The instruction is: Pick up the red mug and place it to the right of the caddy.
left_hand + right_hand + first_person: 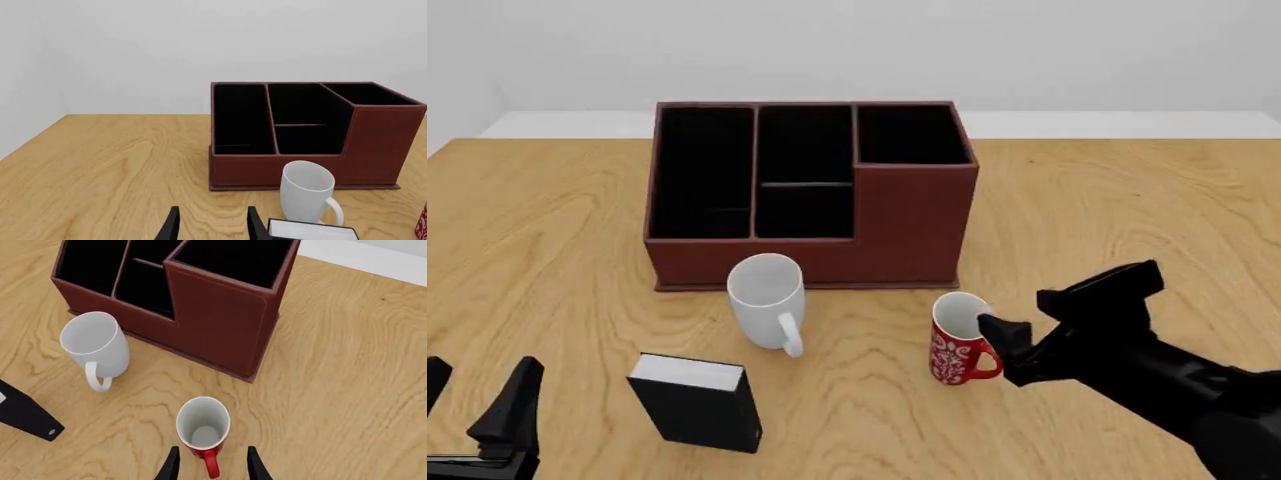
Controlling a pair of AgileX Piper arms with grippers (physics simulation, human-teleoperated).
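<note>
Standing upright on the wooden table (1121,200), the red mug (961,340) is just in front of the near right corner of the caddy (807,190), apart from it, with its handle turned toward the right gripper (1004,338). The mug looks like glazed ceramic, so I judge it stiff, rather light, slippery on the outside and easy to chip if it falls. The handle seems the surest place to hold; the rim wall is another choice.

In the right wrist view the right gripper (210,462) has its two fingers spread, one on each side of the red handle, and they do not press it yet as far as I can see. This view also shows the white inside of the red mug (202,430), which is empty.

The front view shows what the wrist cameras miss: the free space to the right of the caddy, and the black box (697,400) near the white mug (766,298).

The left gripper (210,225) has its fingers spread, holding nothing, low over the table.
</note>
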